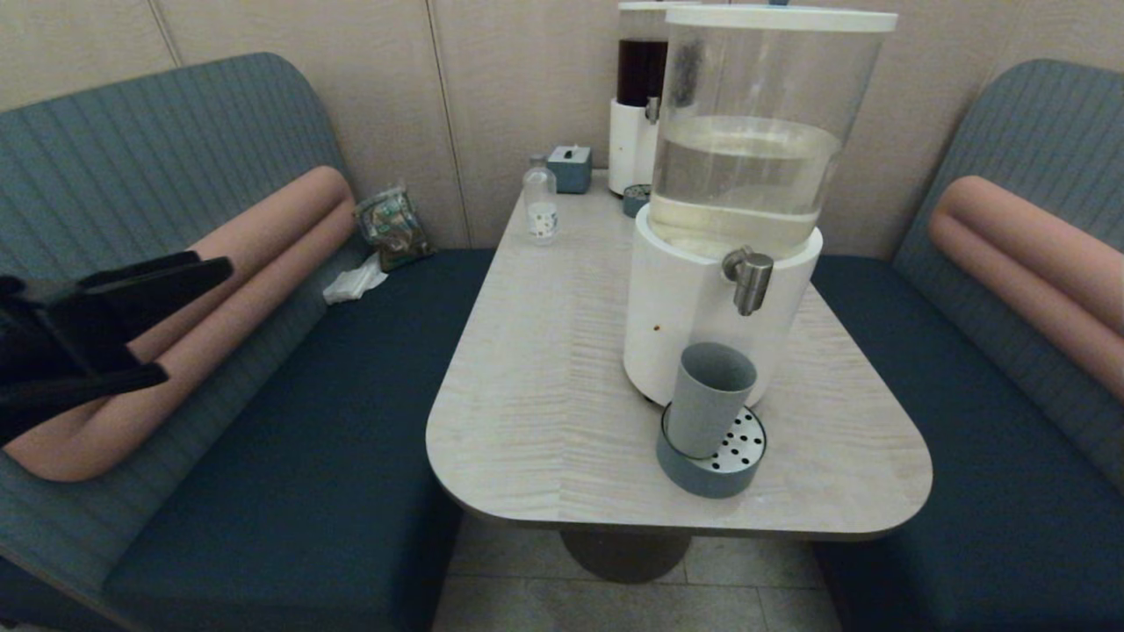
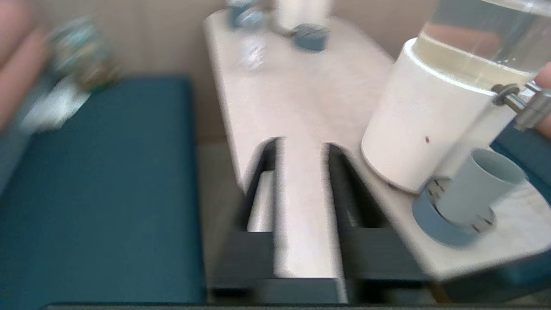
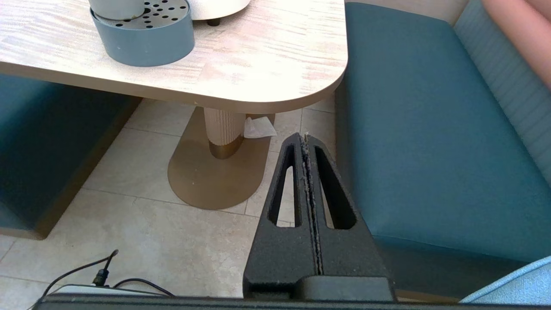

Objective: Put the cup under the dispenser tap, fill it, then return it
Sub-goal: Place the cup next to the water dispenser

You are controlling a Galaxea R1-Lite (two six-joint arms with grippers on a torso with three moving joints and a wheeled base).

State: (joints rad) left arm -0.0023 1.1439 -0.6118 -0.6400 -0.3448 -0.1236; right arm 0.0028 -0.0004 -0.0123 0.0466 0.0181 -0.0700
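Currently the cup (image 1: 709,397) is seen upright on the perforated tray (image 1: 739,467), near-right on the table (image 1: 544,386), below the dispenser tap (image 1: 751,279). The left gripper (image 1: 162,318), partly parted and empty, is found well left; the right gripper (image 3: 306,142) is pressed together, empty.

Head view dim, flat, soft indoor light; no hard shadows, faint shade under table (image 1: 544,421) rim at 6 o'clock. Mild glare on dispenser tank (image 1: 755,132) at 1 o'clock. Straight lines bow toward the edges. Left gripper (image 1: 189,320) at 9 o'clock is a dark, detail-less shape. Left wrist view heavily motion-blurred throughout; small bottle (image 2: 254,54) at 12 o'clock smeared, cup (image 2: 478,185) soft-edged. Right wrist view sharp and brighter; tabletop overexposed at 12 o'clock, floor tiles (image 3: 129,232) evenly lit.
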